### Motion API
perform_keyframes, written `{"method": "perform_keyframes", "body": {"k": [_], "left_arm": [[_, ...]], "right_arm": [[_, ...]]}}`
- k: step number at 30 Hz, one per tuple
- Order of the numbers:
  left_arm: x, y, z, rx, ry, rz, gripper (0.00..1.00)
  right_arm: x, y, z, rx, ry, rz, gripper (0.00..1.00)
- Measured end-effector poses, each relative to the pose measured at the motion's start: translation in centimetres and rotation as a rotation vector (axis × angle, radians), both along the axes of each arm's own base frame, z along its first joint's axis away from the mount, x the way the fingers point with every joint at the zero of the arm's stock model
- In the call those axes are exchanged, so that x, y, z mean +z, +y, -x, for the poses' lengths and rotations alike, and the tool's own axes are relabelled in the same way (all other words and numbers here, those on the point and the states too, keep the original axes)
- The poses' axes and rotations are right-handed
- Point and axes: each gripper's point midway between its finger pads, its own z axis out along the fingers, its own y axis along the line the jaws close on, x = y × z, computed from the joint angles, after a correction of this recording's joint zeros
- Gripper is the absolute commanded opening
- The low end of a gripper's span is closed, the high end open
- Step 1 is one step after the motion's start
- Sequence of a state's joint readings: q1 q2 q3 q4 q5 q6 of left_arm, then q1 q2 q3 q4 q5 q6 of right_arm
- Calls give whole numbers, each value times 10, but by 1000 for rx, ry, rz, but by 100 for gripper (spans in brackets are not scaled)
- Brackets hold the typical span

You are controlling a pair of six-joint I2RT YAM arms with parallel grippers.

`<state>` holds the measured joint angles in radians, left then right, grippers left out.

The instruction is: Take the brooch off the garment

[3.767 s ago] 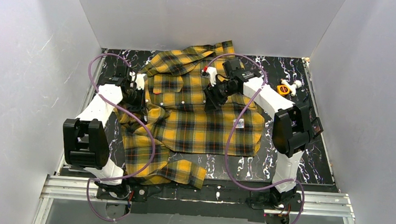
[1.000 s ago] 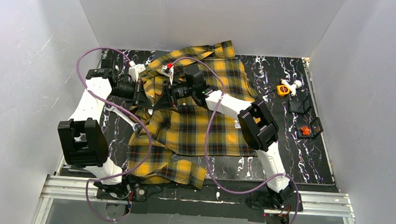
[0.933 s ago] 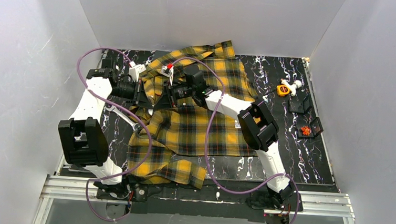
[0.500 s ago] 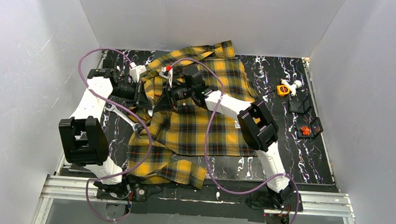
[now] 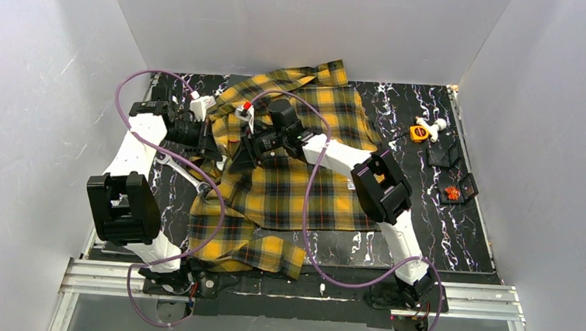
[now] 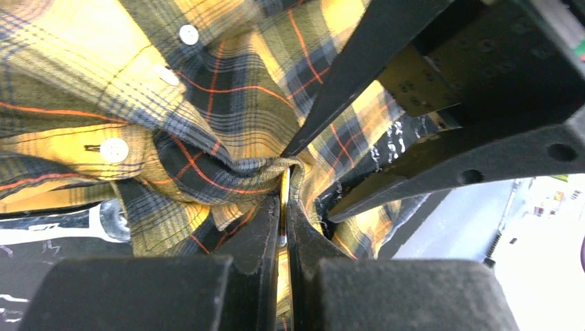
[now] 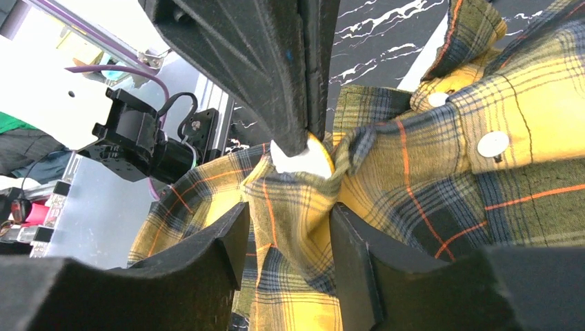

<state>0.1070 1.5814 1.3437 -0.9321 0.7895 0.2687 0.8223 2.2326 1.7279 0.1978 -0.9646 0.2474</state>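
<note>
Brooch [image 7: 300, 157] sat at your left gripper [image 6: 283, 200], clamped on garment [image 7: 441, 172]; right gripper [image 7: 288, 219] gaped, you risked closing on garment alone.

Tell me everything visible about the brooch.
The brooch is a small cream-white lump, smooth and matte-looking, with a yellowish rim on one side. It sits atop a bunched peak of the plaid shirt. The shut fingertips of the left tool press on its top; the right tool stands open astride the fold just below it. The other views hide it.
</note>
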Motion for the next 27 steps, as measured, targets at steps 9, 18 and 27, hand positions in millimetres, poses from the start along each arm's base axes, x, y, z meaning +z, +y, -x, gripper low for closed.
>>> {"method": "perform_keyframes", "body": {"k": [9,18,27], "left_arm": [[-19,29,-7,78,20,-187,0],[-38,61,-13,241,94,-391,0],[-57,107,-23,453,150,-769,0]], "right_arm": [[-8,-13,-12,-22,19,36,61],[-14,-20,-15,-31,21,62,62],[-12,-30,-20,-42,-1,87,63]]}}
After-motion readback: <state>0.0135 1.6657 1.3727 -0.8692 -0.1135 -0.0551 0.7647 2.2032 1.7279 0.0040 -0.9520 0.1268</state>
